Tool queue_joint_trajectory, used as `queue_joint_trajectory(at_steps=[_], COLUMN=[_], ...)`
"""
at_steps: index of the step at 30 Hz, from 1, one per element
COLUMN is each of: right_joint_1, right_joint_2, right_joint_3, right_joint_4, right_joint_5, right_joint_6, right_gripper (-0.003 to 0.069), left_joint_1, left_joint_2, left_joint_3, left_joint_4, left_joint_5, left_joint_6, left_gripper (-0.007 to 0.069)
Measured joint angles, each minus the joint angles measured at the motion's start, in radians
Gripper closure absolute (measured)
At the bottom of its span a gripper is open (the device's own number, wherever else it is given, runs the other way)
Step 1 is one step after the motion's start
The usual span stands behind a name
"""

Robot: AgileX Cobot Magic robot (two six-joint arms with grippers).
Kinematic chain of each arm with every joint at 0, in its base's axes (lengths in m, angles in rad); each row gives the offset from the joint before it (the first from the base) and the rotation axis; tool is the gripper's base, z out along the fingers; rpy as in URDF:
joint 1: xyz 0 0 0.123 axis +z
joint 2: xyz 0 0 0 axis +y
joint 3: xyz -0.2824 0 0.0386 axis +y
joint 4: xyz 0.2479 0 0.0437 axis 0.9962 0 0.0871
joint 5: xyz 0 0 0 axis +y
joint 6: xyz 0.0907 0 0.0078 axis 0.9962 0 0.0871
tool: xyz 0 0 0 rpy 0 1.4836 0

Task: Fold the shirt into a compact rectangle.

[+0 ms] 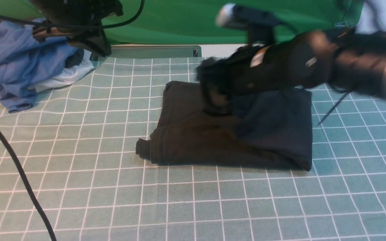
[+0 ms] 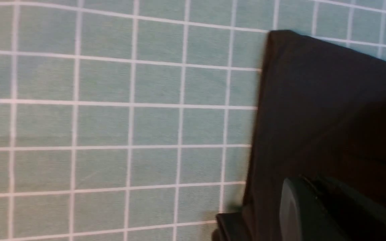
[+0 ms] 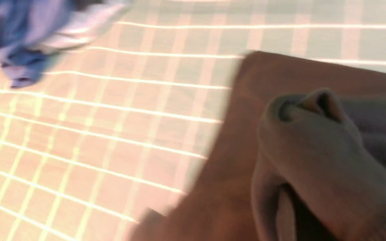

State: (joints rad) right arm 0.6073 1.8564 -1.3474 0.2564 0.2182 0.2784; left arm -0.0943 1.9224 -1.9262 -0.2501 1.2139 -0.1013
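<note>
Front view: left gripper [image 1: 92, 45], jaws closed, hangs raised beside the blue garments [image 1: 18, 67], well apart from the folded shirt [image 1: 193, 134] lying mid-mat [image 1: 79, 174]; blurred right gripper [image 1: 213, 98] sits over the shirt's far part, grip undeterminable.

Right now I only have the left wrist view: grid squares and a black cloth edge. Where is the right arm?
Observer: The right gripper is over the far half of the shirt. It's blurred, so I can't read the jaws.
Operator: Shirt shape?
Observer: Roughly a rectangle in the middle of the mat, with a rolled bit of fabric sticking out at its near left corner.
Operator: Anything else around?
Observer: A pile of blue and white garments at the far left, apart from the shirt.
</note>
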Motion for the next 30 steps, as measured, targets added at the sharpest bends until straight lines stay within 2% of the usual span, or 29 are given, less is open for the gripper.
queue_joint_trajectory(at_steps=[4,6,7,8,9,10,13,14,17,20,22,25,26,28,30], right_joint_1=[0.044,0.049,0.049,0.049,0.049,0.047,0.024,0.024,-0.038,-0.118,-0.160,-0.232,-0.265,-0.301,-0.327], right_joint_2=[0.073,0.098,0.099,0.102,0.102,0.098,0.054,0.054,-0.018,-0.080,-0.110,-0.138,-0.140,-0.139,-0.139], right_joint_3=[0.000,0.000,0.000,0.000,0.000,0.000,-0.013,-0.015,-0.075,-0.135,-0.155,-0.161,-0.162,-0.162,-0.162], right_joint_4=[0.001,0.002,0.002,0.002,0.002,0.002,0.006,0.006,0.006,0.005,0.002,0.000,-0.002,-0.008,-0.012], right_joint_5=[-0.118,-0.138,-0.138,-0.137,-0.135,-0.123,-0.005,0.006,0.224,0.479,0.610,0.758,0.821,0.882,0.905], right_joint_6=[0.001,0.005,0.005,0.010,0.010,0.015,0.012,0.012,-0.039,-0.112,-0.160,-0.224,-0.244,-0.261,-0.272], right_gripper=[0.0456,0.0373,0.0365,0.0295,0.0287,0.0229,0.0134,0.0130,0.0115,0.0166,0.0249,0.0454,0.0547,0.0604,0.0627], left_joint_1=[0.000,0.000,0.000,0.000,0.000,0.000,0.000,0.000,0.000,0.000,-0.002,-0.022,-0.044,-0.087,-0.126], left_joint_2=[0.001,0.006,0.007,0.011,0.012,0.016,0.023,0.024,0.025,0.025,0.025,0.025,0.026,0.031,0.042], left_joint_3=[0.000,0.000,0.000,0.000,0.000,0.000,0.000,0.000,0.000,0.000,0.008,0.036,0.056,0.069,0.074], left_joint_4=[-0.001,0.001,0.001,0.004,0.004,0.005,0.005,0.005,0.004,-0.037,-0.099,-0.197,-0.231,-0.257,-0.277], left_joint_5=[0.001,0.001,0.001,0.001,0.001,0.000,0.000,0.000,0.000,0.000,0.000,-0.001,-0.002,0.000,-0.010], left_joint_6=[0.002,0.002,0.003,0.002,0.002,0.003,0.003,0.003,0.001,-0.021,-0.021,-0.002,0.011,0.023,0.027], left_gripper=[0.0610,0.0610,0.0610,0.0610,0.0610,0.0609,0.0608,0.0608,0.0605,0.0599,0.0589,0.0588,0.0588,0.0588,0.0588])
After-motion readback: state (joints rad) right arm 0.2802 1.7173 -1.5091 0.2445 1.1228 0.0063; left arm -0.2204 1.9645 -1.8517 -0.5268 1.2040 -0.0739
